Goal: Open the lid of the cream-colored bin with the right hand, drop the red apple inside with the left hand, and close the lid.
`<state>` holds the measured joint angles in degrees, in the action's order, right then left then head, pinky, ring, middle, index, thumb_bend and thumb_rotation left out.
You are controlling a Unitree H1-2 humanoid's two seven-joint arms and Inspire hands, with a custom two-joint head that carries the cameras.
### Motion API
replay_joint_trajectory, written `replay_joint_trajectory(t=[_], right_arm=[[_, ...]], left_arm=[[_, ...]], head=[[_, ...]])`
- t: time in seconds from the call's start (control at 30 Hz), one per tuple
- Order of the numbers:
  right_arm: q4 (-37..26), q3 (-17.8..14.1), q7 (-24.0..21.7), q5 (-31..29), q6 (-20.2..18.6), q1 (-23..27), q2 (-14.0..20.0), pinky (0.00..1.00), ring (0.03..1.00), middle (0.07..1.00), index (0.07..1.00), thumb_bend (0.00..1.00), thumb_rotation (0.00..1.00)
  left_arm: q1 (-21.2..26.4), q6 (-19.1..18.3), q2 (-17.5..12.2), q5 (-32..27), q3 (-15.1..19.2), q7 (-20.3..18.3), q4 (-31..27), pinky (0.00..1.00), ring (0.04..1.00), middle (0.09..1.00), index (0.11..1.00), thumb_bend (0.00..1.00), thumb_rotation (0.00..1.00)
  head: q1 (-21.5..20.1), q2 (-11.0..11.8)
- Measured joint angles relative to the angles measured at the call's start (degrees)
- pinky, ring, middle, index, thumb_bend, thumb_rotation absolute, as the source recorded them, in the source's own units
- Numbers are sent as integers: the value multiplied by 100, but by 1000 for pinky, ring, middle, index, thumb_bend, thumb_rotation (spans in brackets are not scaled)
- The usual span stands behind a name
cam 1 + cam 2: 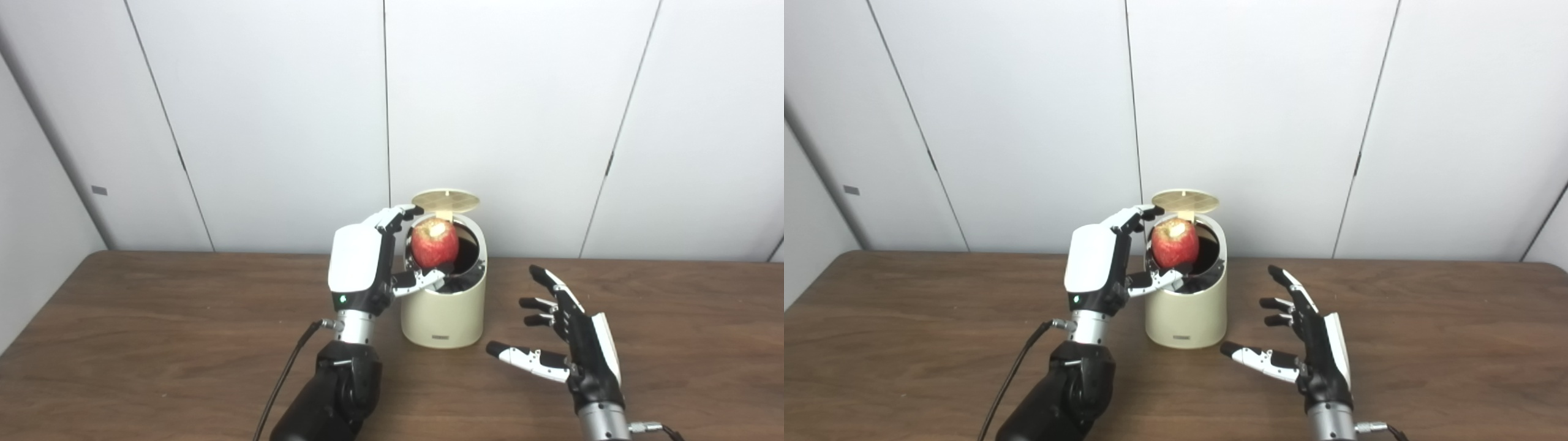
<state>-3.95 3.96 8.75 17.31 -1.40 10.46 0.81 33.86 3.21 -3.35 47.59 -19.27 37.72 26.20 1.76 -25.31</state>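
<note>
The cream-colored bin (442,318) stands on the wooden table, its round lid (445,199) tipped up and open at the back. The red apple (435,242) sits right over the bin's dark opening, between the fingers and thumb of my left hand (361,263), which stands just left of the bin. The fingers look loosened around the apple; I cannot see whether they still grip it. My right hand (572,334) is open and empty, fingers spread, above the table to the right of the bin. The same scene shows in the right eye view: bin (1185,315), apple (1174,242).
The brown wooden table (153,343) runs wide to both sides of the bin. A white panelled wall (275,122) stands close behind the table. A black cable (285,373) hangs from my left wrist.
</note>
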Motion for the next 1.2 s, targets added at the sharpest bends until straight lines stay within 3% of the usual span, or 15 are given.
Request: replay_joint_trajectory(t=[0.8,1.03,1.2], right_arm=[[8,37,-2,2,1,51,-1,617,716,883,829,780,99],[14,36,-6,2,1,59,7,620,720,885,829,787,107],[34,29,-14,0,1,59,29,622,722,886,832,791,114]], left_arm=[[-122,43,-63,-57,17,-201,-197,483,613,696,720,913,279],[-301,193,-80,-166,157,-225,-398,524,639,701,700,880,211],[-479,558,-62,-683,455,-241,-543,513,636,680,688,824,142]], head=[[17,0],[79,44],[114,53]])
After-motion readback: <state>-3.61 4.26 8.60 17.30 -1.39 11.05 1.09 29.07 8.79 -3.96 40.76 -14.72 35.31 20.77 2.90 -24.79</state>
